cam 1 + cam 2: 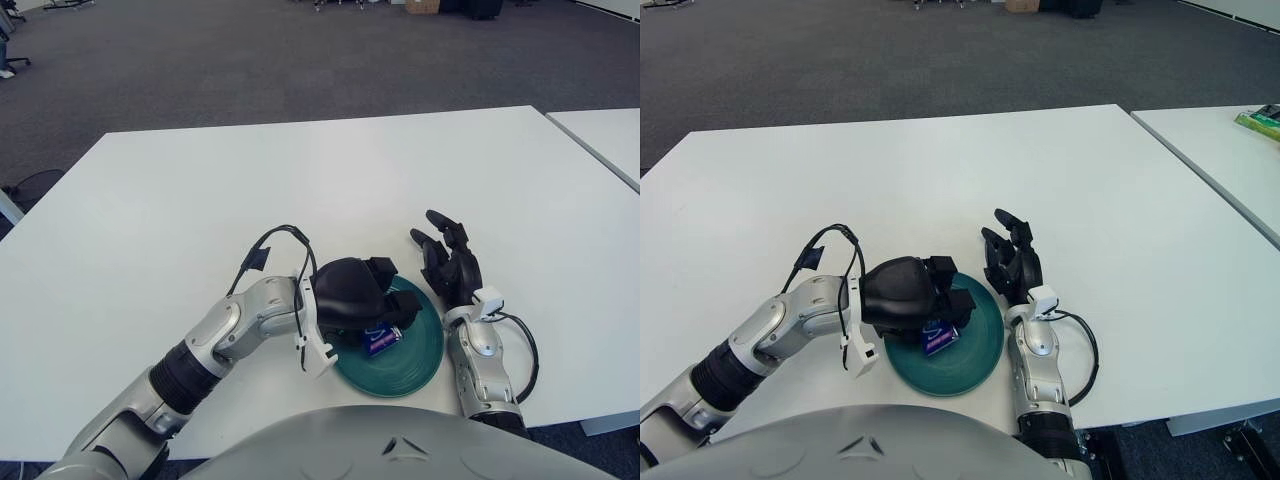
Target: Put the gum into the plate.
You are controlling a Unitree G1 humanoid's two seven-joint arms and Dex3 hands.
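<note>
A dark green plate (415, 358) sits near the table's front edge. My left hand (385, 318) reaches over the plate's left half, its fingers curled down around the gum (382, 341), a small blue and white pack. The gum hangs low over the plate's inside, at or just above its surface; I cannot tell if they touch. In the right eye view the gum (938, 338) shows under the same fingers. My right hand (450, 262) shows just right of the plate, fingers spread and holding nothing.
The white table (330, 180) stretches far back and to both sides. A second white table (605, 135) stands at the right across a narrow gap. A black cable (268, 245) loops up from my left wrist.
</note>
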